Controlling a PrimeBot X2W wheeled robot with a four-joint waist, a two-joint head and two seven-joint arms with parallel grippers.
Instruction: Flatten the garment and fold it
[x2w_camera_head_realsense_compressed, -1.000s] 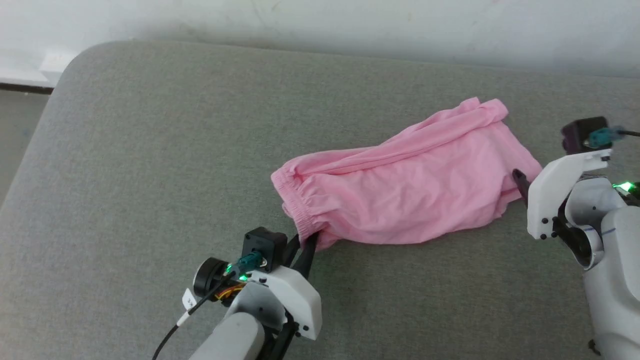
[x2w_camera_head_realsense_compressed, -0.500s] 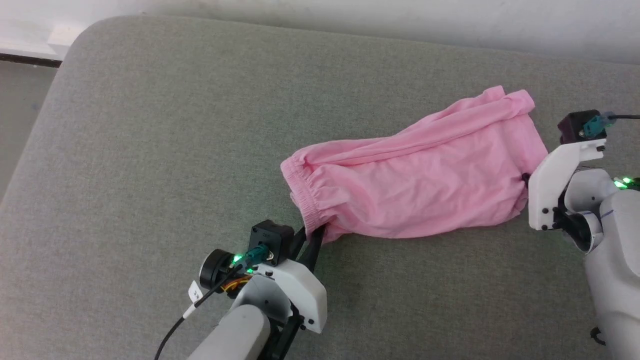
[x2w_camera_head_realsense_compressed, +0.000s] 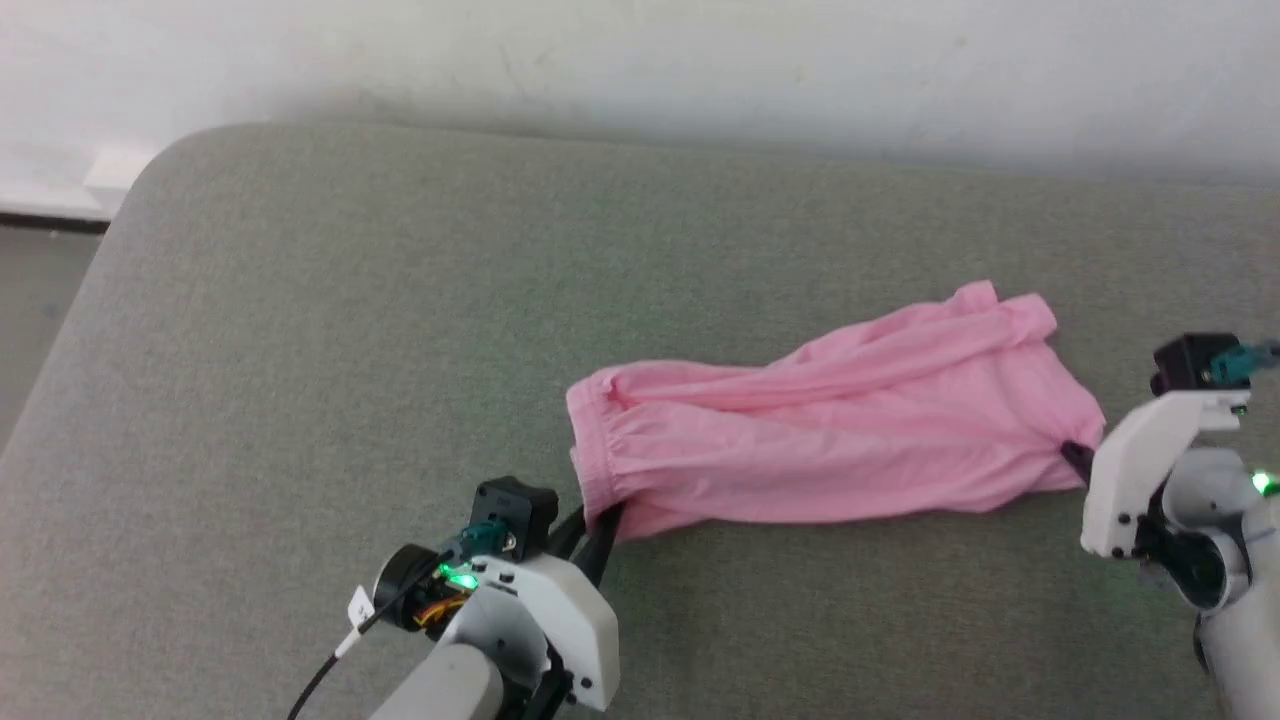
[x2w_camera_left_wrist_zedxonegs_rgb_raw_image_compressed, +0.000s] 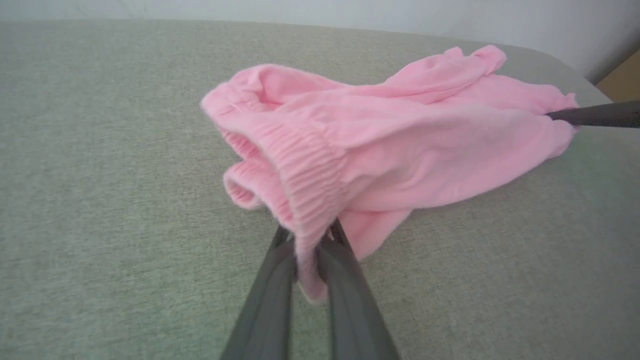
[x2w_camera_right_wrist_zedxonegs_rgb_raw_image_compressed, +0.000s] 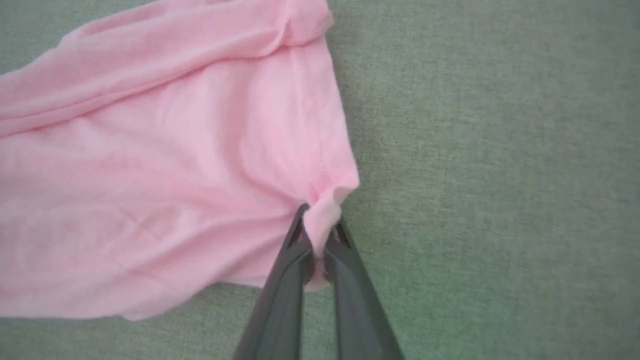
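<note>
The garment (x2w_camera_head_realsense_compressed: 820, 450), light pink shorts, stretches across the grey cushion, gathered waistband at its left end, leg hem at its right. My left gripper (x2w_camera_head_realsense_compressed: 603, 522) is shut on the waistband (x2w_camera_left_wrist_zedxonegs_rgb_raw_image_compressed: 307, 185), with the ribbed elastic pinched between its two dark fingers (x2w_camera_left_wrist_zedxonegs_rgb_raw_image_compressed: 280, 280). At the garment's right edge my right gripper (x2w_camera_head_realsense_compressed: 1075, 458) is shut on a bunched bit of the leg hem (x2w_camera_right_wrist_zedxonegs_rgb_raw_image_compressed: 325, 210). In the left wrist view the right gripper's fingers (x2w_camera_left_wrist_zedxonegs_rgb_raw_image_compressed: 595, 115) reach in from the right and touch the garment's far end. The cloth (x2w_camera_right_wrist_zedxonegs_rgb_raw_image_compressed: 150, 165) between the two grips is creased lengthwise.
A grey fabric cushion (x2w_camera_head_realsense_compressed: 330, 320) carries everything; its rounded corner is at the upper left. A pale wall (x2w_camera_head_realsense_compressed: 640, 60) runs behind it. Floor and a white skirting strip (x2w_camera_head_realsense_compressed: 50, 190) show at the far left.
My right gripper has shut on the leg hem, where a second ago it stood open beside it. The garment now looks longer and narrower between the grips. The head camera has shifted.
</note>
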